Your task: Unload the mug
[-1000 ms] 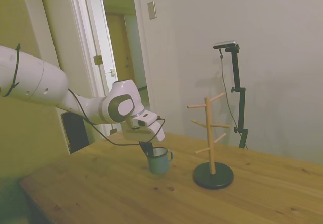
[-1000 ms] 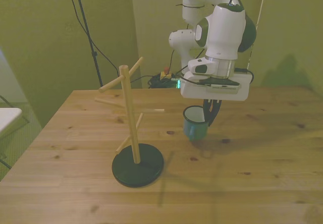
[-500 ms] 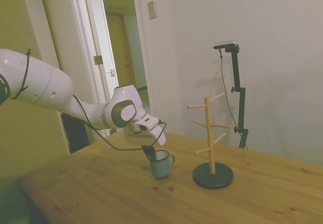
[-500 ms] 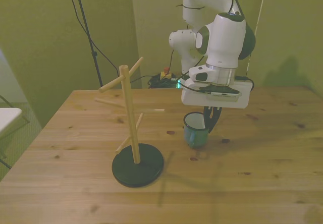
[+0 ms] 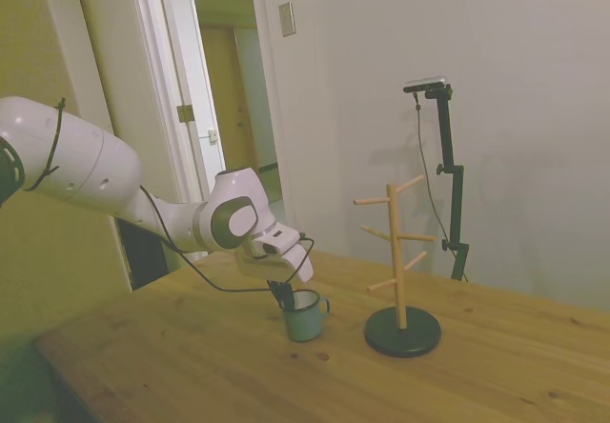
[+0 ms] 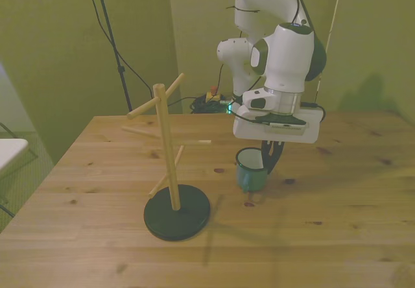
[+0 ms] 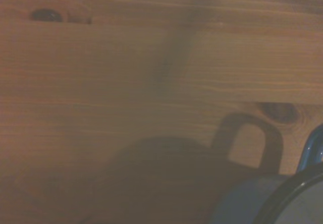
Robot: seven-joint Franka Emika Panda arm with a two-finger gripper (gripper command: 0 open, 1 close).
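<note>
White arm (image 5: 86,171), black cable (image 5: 205,275)

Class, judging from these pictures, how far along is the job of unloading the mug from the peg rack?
Done: the mug is off the rack, whose pegs are all bare. In hand: the gripper holds the mug's rim; the mug is at the table, upright. Left: letting go and drawing the arm away.

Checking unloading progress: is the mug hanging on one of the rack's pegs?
No. The mug stands on the table beside the wooden rack, whose pegs are all bare.
</note>
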